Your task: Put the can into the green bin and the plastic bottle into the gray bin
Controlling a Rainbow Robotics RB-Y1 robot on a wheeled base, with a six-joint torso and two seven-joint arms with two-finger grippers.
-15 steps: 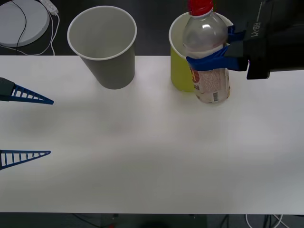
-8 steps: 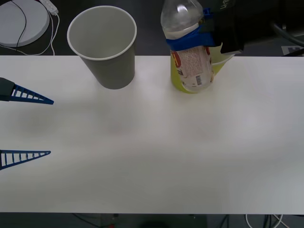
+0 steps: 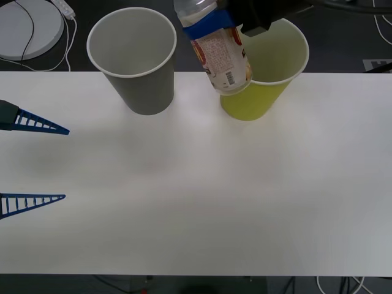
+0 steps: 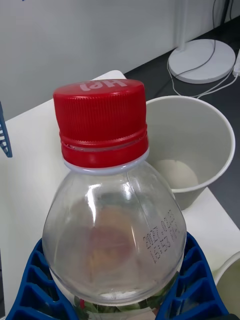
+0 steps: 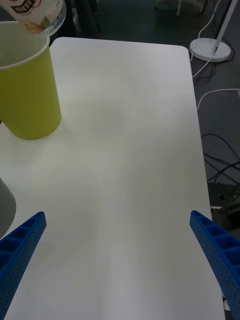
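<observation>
Right gripper (image 3: 211, 18), at the top centre of the front frame, is clamping the bottle (image 3: 217, 52) just below its shoulder; in the right wrist view the blue ribbed fingers (image 4: 30, 285) are pressing in on both sides of the clear body under the red cap (image 4: 101, 122). The bottle is hanging clear of the table, tilted, with its long axis running from the cap end at the top edge of the front frame down and to the right, so its base is overlapping the left rim of the green bin (image 3: 269, 92). The gray bin (image 3: 135, 61) is sitting to the left of the bottle in that frame, close by but not under it, with its open mouth facing up. That is the relation the coming move turns on: the bottle is standing between the two bins, its base leaning over the wrong one, and the gray mouth lies leftward in the picture from the gripper. My judgement is that the carry needs to go on left until the base is over the gray opening before any release. Left gripper (image 3: 37, 162) is waiting at the left edge of the front frame, fingers spread wide and empty, well apart from both bins; the table (image 3: 202, 202) around it is white.
</observation>
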